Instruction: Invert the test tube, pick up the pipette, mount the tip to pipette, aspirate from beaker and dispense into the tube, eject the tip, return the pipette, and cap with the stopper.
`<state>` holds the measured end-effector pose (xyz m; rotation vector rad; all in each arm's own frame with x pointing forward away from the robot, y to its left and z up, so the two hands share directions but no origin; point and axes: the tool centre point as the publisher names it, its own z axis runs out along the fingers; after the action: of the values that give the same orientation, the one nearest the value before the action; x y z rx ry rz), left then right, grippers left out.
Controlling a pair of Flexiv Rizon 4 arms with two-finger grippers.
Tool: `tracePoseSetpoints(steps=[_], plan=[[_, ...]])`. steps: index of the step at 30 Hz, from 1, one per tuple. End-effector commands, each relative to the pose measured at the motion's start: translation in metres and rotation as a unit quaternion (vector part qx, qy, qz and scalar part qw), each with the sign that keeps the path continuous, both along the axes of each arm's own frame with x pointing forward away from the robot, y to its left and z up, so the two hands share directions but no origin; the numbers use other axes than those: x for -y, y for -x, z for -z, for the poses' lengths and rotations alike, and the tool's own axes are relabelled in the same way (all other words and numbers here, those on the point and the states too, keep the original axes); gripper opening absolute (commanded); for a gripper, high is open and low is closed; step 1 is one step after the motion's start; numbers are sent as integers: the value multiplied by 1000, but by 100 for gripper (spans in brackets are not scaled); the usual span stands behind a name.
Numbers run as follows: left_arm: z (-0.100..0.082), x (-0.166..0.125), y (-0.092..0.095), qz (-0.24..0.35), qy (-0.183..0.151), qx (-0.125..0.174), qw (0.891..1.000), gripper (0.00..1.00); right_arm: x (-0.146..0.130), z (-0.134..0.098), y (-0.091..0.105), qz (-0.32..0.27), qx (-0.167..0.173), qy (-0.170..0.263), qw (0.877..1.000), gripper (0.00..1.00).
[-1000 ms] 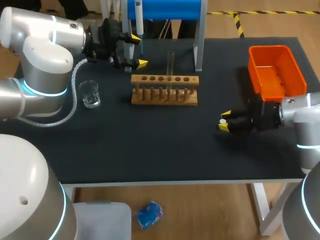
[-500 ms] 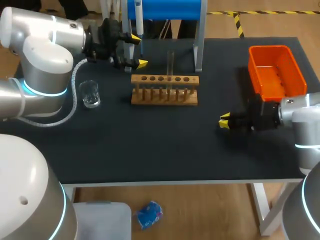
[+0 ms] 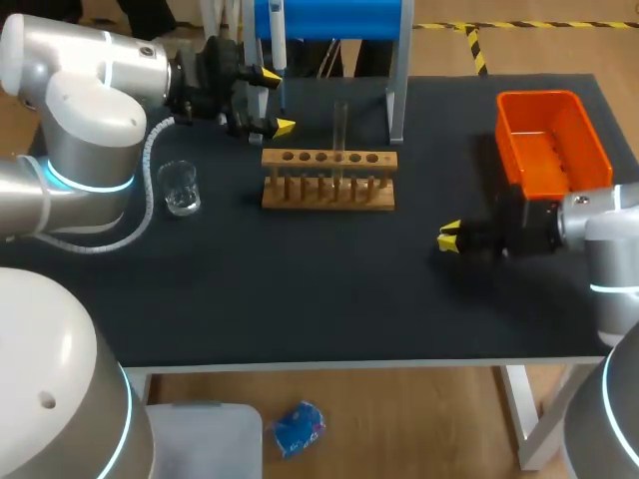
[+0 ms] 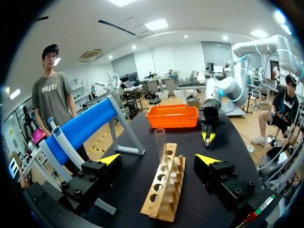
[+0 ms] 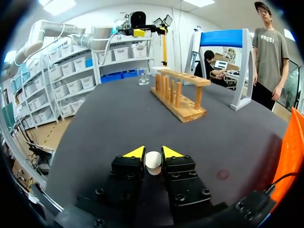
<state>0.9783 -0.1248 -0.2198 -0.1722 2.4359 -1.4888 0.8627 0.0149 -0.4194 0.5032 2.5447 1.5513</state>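
Head view: test tube upright in wooden rack on the surface; beaker to its left, orange bin to its right.
Left wrist view: left claw spread, rack just ahead.
Right wrist view: right claw pinching white stopper.

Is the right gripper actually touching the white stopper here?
Touching. The right wrist view shows the right gripper with both yellow-tipped fingers pressed against the white stopper from opposite sides, with no gap on either side.

Head view's edge cuts off the pipette and blue stand.
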Motion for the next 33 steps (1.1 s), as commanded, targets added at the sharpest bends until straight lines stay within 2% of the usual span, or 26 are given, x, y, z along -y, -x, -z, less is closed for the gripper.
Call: tracePoseSetpoints(steps=[1,8,13,19,33], plan=[[0,0,-1,1,-1,-1,1000,100,3,-19,3,8,1,5,1000,0],[0,0,-1,1,-1,-1,1000,100,-3,-68,2,9,-1,12,1000,0],[0,0,-1,1,-1,-1,1000,100,-13,-113,-1,9,-8,4,1000,0],[0,0,-1,1,-1,-1,1000,100,-26,-172,0,7,17,-6,1000,0],[0,0,-1,1,-1,-1,1000,100,-26,-172,0,7,17,-6,1000,0]])
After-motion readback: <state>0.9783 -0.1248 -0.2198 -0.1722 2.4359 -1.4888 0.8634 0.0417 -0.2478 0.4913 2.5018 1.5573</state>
